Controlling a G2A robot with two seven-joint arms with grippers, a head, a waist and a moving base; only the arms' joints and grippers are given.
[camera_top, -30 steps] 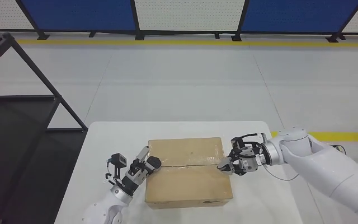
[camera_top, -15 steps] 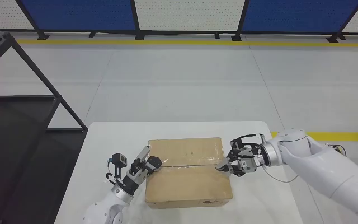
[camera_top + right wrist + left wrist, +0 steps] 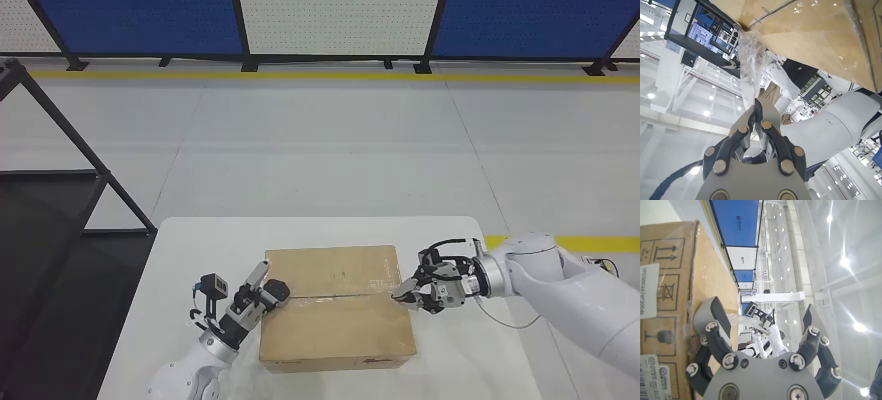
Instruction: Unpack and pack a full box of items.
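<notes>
A white table (image 3: 180, 260) stands close in front of the robot, with a brown cardboard box (image 3: 338, 305) lying near its middle. The box is closed: its two top flaps meet in a seam that runs from the left end to the right end.

At the box's left end, level with the seam, is the left gripper (image 3: 272, 292). Its claw is spread wide and holds nothing. In the left wrist view one ribbed finger pad (image 3: 720, 315) sits at the box's upper edge, though whether it touches the cardboard cannot be told. The other finger stands out in open air. Printed handling symbols and white labels cover that end of the box.

At the box's right end, also level with the seam, is the right gripper (image 3: 403, 293). Its fingers are pinched tightly together on a crumpled strip of clear tape (image 3: 748, 75). The strip stretches from the fingertips to the corner where the seam meets the box's edge, and it is attached there.

Beyond the table lies pale floor. A black metal rack (image 3: 60, 200) stands off to the left. Farther back a yellow floor line (image 3: 300, 74) runs in front of blue and white partition panels (image 3: 140, 25).
</notes>
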